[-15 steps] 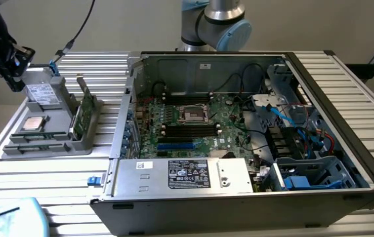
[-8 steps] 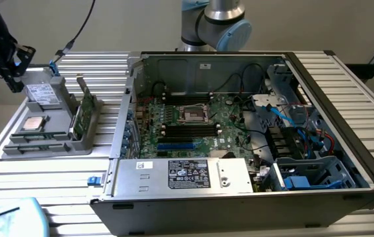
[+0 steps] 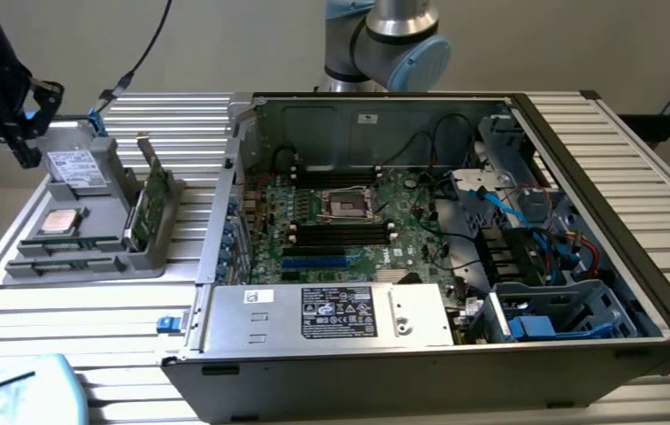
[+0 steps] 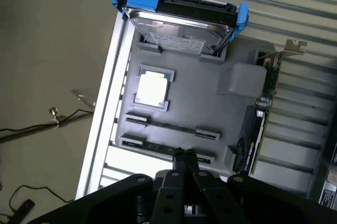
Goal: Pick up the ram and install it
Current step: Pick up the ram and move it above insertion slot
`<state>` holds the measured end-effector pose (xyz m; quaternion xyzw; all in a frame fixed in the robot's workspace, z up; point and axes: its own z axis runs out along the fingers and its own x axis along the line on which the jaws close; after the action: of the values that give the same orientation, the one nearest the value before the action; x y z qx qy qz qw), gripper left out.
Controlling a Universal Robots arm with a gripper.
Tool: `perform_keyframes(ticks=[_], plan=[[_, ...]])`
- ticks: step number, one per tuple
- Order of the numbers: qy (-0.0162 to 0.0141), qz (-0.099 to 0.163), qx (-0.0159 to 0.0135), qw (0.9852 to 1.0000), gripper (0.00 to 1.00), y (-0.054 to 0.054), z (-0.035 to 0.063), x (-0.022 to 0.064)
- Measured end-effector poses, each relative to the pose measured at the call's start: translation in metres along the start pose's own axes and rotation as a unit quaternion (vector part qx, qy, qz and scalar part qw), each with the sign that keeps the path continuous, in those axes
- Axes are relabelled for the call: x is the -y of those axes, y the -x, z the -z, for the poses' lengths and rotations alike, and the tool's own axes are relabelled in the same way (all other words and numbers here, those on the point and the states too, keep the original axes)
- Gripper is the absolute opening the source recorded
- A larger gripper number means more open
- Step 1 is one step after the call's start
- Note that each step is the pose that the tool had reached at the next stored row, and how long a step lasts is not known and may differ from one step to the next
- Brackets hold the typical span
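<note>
One clenched, empty hand [image 4: 184,155] is hovering near the ram [image 4: 156,148], which is appearing light, stiff, fragile, its long edges likely offering the safest hold.

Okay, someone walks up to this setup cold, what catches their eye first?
The open computer case dominates the exterior view's centre and right, its motherboard laid bare. At that view's left sits a grey tray carrying a blue-bracketed hard drive, a silver processor and the ram, with the shut gripper poised above the tray.
</note>
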<state>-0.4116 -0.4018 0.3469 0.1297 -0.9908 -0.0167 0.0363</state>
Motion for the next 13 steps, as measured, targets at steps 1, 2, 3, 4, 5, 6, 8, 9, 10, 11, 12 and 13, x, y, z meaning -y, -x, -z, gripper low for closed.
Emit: perform_keyframes(ticks=[1, 2, 3, 4, 5, 6, 8, 9, 10, 11, 12, 13], plan=[[-0.0006, 0.009, -0.0004, 1.0000, 0.11, 0.0001, -0.0003, 0.0000], [-0.0013, 0.018, -0.0008, 0.9998, 0.11, 0.0001, -0.0006, 0.0000], [-0.0019, 0.027, -0.0012, 0.9996, 0.11, 0.0001, -0.0009, 0.0000], [-0.0025, 0.036, -0.0016, 0.9993, 0.11, 0.0001, -0.0012, 0.0001], [-0.0031, 0.045, -0.0019, 0.9990, 0.11, 0.0001, -0.0016, 0.0001], [-0.0037, 0.054, -0.0023, 0.9985, 0.11, 0.0001, -0.0019, 0.0001], [-0.0049, 0.072, -0.0030, 0.9974, 0.11, 0.0002, -0.0026, 0.0001], [-0.0055, 0.082, -0.0034, 0.9966, 0.11, 0.0002, -0.0030, 0.0001], [-0.0061, 0.091, -0.0038, 0.9958, 0.11, 0.0002, -0.0035, 0.0002], [-0.0067, 0.100, -0.0042, 0.9950, 0.11, 0.0003, -0.0042, 0.0002], [-0.0072, 0.109, -0.0045, 0.9940, 0.11, 0.0003, -0.0051, 0.0003], [-0.0074, 0.118, -0.0047, 0.9930, 0.11, 0.0004, -0.0060, 0.0003]])
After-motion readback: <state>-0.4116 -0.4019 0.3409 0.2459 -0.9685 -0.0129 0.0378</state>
